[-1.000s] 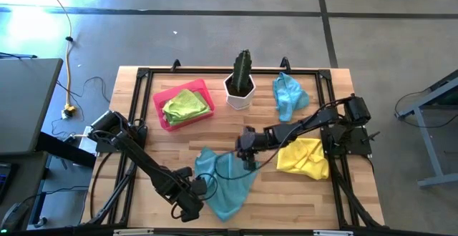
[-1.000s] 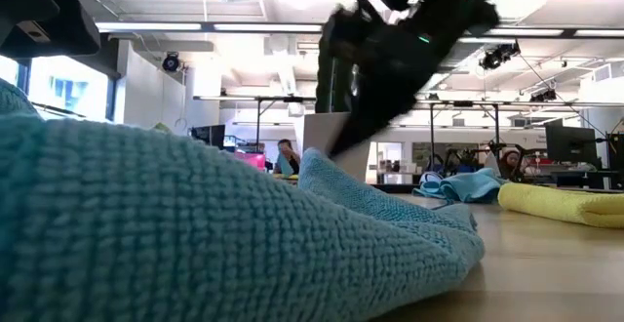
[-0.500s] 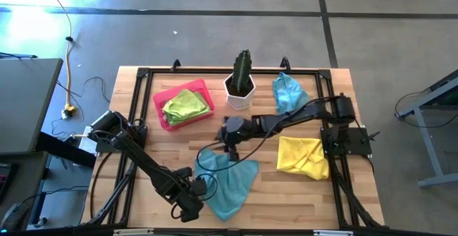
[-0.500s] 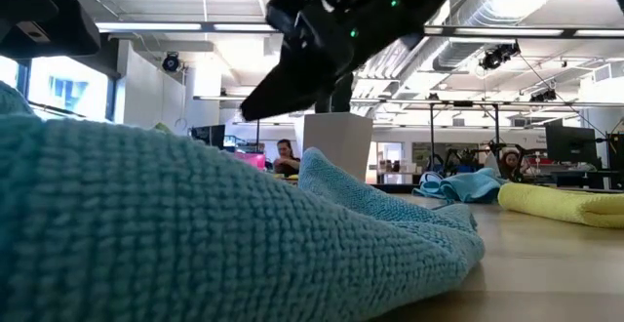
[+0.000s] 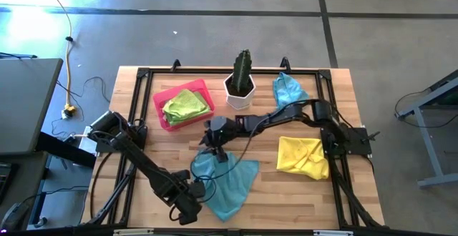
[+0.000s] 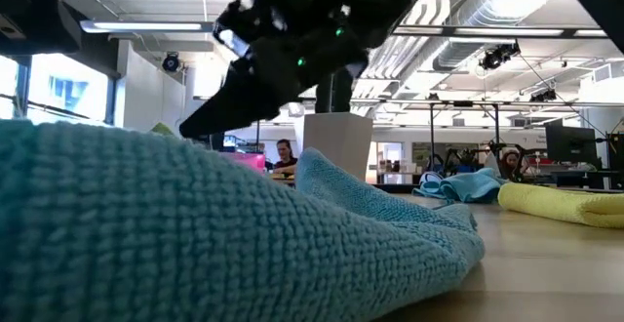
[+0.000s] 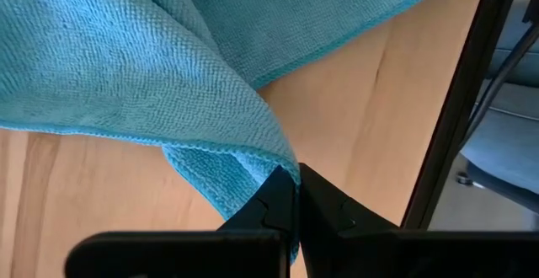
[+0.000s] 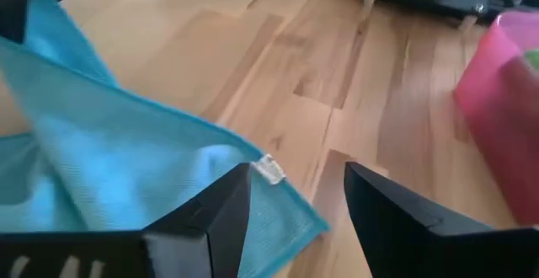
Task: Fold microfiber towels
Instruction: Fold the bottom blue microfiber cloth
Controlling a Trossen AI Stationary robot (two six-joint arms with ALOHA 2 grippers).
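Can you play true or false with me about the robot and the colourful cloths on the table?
1. The left claw is pinching the soft light blue cloth. True.
2. The right claw is squeezed shut on that cloth. False: it is open at the cloth's tagged corner.
3. A lime green cloth lies in the pink plastic tray. True.
4. The yellow cloth is inside the tray. False: it lies on the wooden table.

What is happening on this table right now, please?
A two-armed robot is folding small microfiber towels on a wooden table. The left gripper is shut on a corner of the light blue microfiber towel near the front edge. The right gripper is open just above the towel's far corner. A yellow towel, another blue towel and a green towel in the pink tray wait nearby.
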